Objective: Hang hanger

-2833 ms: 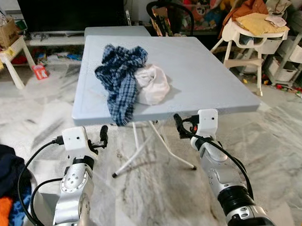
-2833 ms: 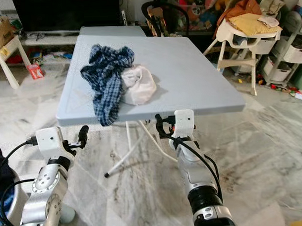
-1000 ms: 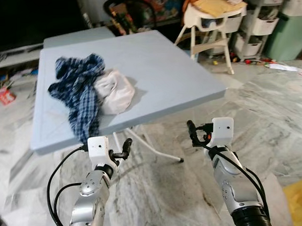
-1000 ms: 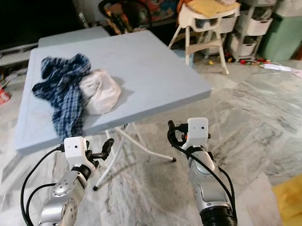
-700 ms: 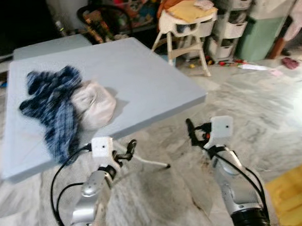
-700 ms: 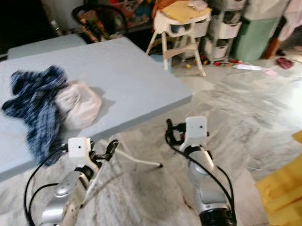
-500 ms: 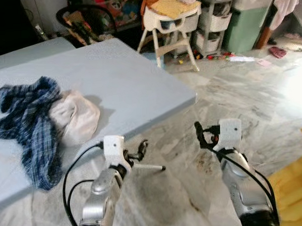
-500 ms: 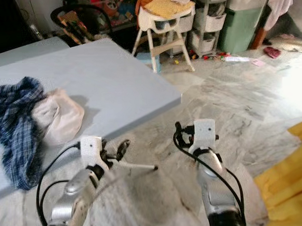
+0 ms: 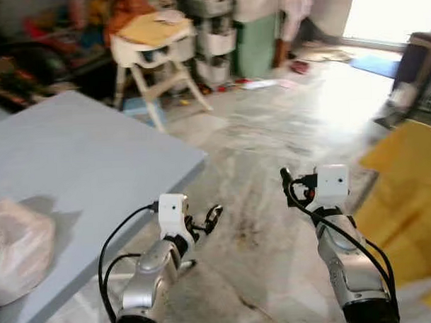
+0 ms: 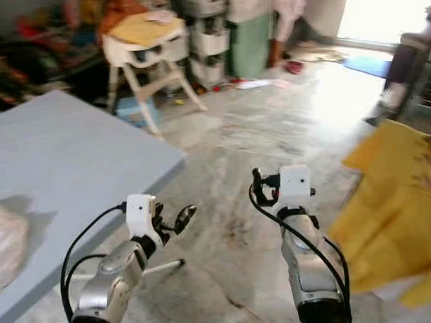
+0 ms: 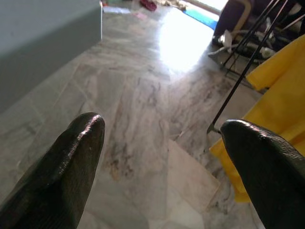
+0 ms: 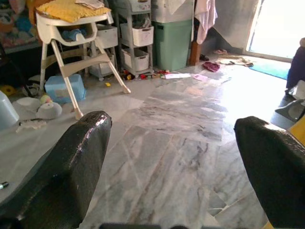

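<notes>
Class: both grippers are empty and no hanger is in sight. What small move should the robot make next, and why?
Probably turn further right toward the yellow cloth and thin dark rack legs. Both the left gripper and right gripper are open and empty.

One desk (image 9: 80,152), one pale bundle of cloth (image 9: 17,246) on it, one white high chair (image 9: 151,47), one yellow cloth (image 9: 408,190), and two hands: left hand (image 9: 207,220), right hand (image 9: 291,187).
</notes>
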Robot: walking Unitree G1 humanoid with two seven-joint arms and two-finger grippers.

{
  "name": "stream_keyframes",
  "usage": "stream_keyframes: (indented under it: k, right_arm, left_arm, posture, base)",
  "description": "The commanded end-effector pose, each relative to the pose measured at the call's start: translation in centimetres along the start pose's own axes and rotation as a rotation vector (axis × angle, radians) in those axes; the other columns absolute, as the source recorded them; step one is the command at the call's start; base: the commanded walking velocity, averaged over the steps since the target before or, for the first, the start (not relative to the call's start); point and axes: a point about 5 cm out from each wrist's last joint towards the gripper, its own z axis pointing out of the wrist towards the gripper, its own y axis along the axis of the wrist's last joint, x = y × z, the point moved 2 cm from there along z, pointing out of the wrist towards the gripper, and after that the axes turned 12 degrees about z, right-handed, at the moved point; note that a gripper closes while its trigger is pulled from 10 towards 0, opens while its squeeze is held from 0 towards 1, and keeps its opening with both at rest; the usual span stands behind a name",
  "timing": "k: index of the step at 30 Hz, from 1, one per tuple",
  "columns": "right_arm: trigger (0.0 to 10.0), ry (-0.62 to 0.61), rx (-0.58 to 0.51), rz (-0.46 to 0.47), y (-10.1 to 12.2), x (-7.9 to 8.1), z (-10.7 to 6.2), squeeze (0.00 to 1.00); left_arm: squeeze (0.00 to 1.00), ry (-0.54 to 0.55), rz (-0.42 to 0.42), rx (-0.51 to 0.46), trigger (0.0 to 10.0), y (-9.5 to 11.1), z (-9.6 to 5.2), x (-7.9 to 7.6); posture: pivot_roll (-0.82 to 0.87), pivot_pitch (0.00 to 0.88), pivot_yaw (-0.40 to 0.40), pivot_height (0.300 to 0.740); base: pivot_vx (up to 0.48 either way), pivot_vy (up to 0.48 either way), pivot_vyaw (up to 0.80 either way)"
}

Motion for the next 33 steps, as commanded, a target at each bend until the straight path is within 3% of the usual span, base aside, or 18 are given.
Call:
stream_keyframes:
  k: [1, 3, 11, 14, 23, 28, 33]
  right_arm:
    - [10.0, 0.017, 0.0, 0.006, 0.1, 0.8, 0.1, 0.0]
    - [10.0, 0.002, 0.012, -0.017, -0.1, 0.6, 0.2, 0.0]
    - [10.0, 0.026, 0.065, 0.031, -0.8, 1.0, 0.2, 0.0]
    - [10.0, 0.051, 0.098, 0.096, -1.2, 1.4, 0.1, 0.0]
    - [10.0, 0.032, 0.06, 0.029, -0.8, 1.4, -0.2, 0.0]
    - [10.0, 0.053, 0.028, 0.053, -0.2, 1.6, -0.2, 0.0]
    - [10.0, 0.117, 0.035, 0.003, -0.5, 2.5, -0.4, 0.0]
  left_arm:
    - [0.0, 0.023, 0.005, 0.008, 10.0, -0.4, -0.5, 0.8]
    - [0.0, 0.018, 0.007, 0.001, 10.0, -0.3, -0.5, 0.7]
    - [0.0, 0.012, -0.004, -0.003, 10.0, -0.1, -0.5, 0.8]
    - [0.0, -0.005, -0.014, -0.005, 10.0, 0.2, -0.5, 0.7]
    - [0.0, -0.012, -0.039, -0.02, 10.0, 0.5, -0.6, 0.7]
    - [0.0, -0.009, -0.04, -0.016, 10.0, 0.5, -0.6, 0.7]
    - [0.0, -0.006, -0.04, -0.003, 10.0, 0.1, -0.7, 0.6]
  posture:
    - [-0.17, 0.0, 0.067, 0.74]
    - [-0.17, 0.0, 0.065, 0.74]
    - [-0.16, 0.0, 0.067, 0.74]
    - [-0.16, 0.0, 0.072, 0.74]
    - [-0.17, 0.0, 0.077, 0.74]
    - [-0.17, 0.0, 0.075, 0.74]
    - [-0.17, 0.0, 0.072, 0.74]
  base:
    - [0.0, 0.0, 0.0]
    - [0.0, 0.0, 0.0]
    - [0.0, 0.0, 0.0]
    - [0.0, 0.0, 0.0]
    - [0.0, -0.419, 0.0]
    - [0.0, -0.432, 0.0]
    - [0.0, -0.427, 0.0]
